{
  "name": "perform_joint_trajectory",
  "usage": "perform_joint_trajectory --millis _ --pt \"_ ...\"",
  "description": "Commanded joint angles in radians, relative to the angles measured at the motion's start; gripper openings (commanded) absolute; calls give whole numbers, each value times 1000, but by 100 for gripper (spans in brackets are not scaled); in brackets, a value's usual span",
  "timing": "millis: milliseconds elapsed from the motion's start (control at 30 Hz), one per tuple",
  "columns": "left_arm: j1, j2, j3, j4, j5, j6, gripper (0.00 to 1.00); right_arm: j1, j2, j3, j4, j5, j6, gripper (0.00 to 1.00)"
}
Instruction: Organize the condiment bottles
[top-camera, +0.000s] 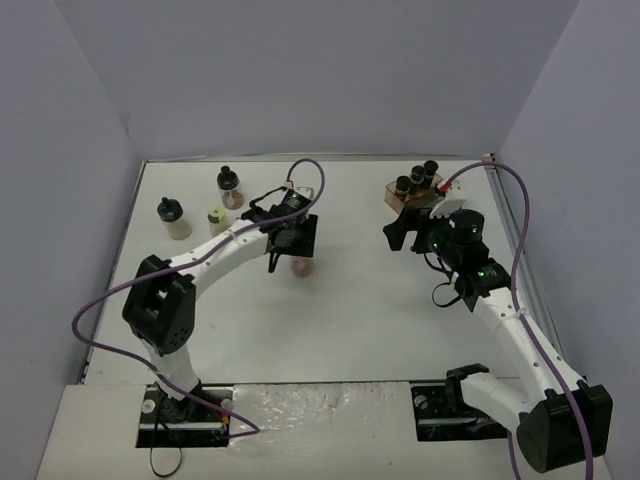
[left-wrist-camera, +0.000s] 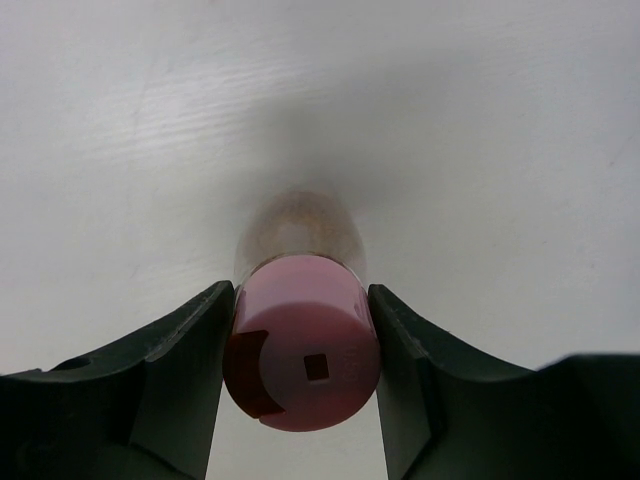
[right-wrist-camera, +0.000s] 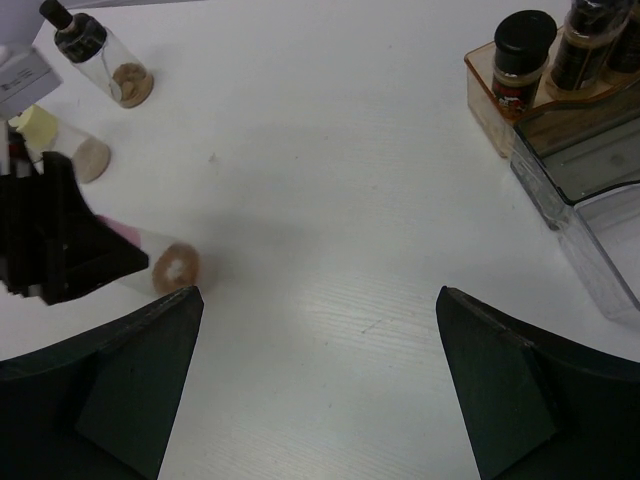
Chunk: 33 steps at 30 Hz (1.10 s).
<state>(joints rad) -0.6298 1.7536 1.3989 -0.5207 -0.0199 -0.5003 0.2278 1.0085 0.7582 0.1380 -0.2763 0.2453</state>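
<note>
White counter (top-camera: 350, 320), pale lilac walls on 3 sides. Pink-cap jar (left-wrist-camera: 305, 355) is roughly mid-counter, a bit left of centre. It has a clear body w/ pale brownish stuff in the bottom. Left wrist view looks down on the cap, w/ the body running away toward the counter. Can't tell for sure if the base is touching the surface.

Left claw (left-wrist-camera: 300, 300) is clamped on that jar. Both fingers (left-wrist-camera: 190, 380) press on opposite sides of the pink cap, no gap visible either side. In top view the jar pokes out on the near side of the claw.

Far left, 3 more jars stand loose, near each other but not touching. The yellow-cap jar (top-camera: 217, 218) is between the far black-cap jar (top-camera: 229, 185) and the left black-cap jar (top-camera: 172, 218). All 3 are beyond the left arm's forearm and apart from the pink one.

Far right is the rack (right-wrist-camera: 485, 110), part brown, part clear plastic. It holds 3 rack jars (top-camera: 418, 174) w/ black caps in a slanted row. Their contents look dark, labels too small to read.

Right claw (right-wrist-camera: 320, 292) is spread wide w/ nothing between its fingers, only bare counter under it. It hangs near the rack on the rack's near side, not touching it, and is well apart from the left claw. Purple cables (top-camera: 515, 215) loop along both arms.
</note>
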Motion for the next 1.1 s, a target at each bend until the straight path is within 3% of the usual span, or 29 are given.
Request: perform_joint_trajectory --millis 0,167,467,600,733,1067 --pt "-63 94 138 43 20 72 30 44 -35 -7 69 -21 -49 100" --pt "-77 142 178 38 20 63 48 89 -29 -13 66 -12 -75 100" --pt "-79 92 213 -8 20 66 94 122 1 10 69 -33 -108 100" --pt "-67 -55 216 -24 11 68 97 148 28 40 78 -70 -141 100" --pt "23 -211 152 -44 -30 45 97 211 105 87 95 -71 -182 100" --pt "273 -630 -163 -40 -114 142 97 320 399 269 34 -193 -442 100"
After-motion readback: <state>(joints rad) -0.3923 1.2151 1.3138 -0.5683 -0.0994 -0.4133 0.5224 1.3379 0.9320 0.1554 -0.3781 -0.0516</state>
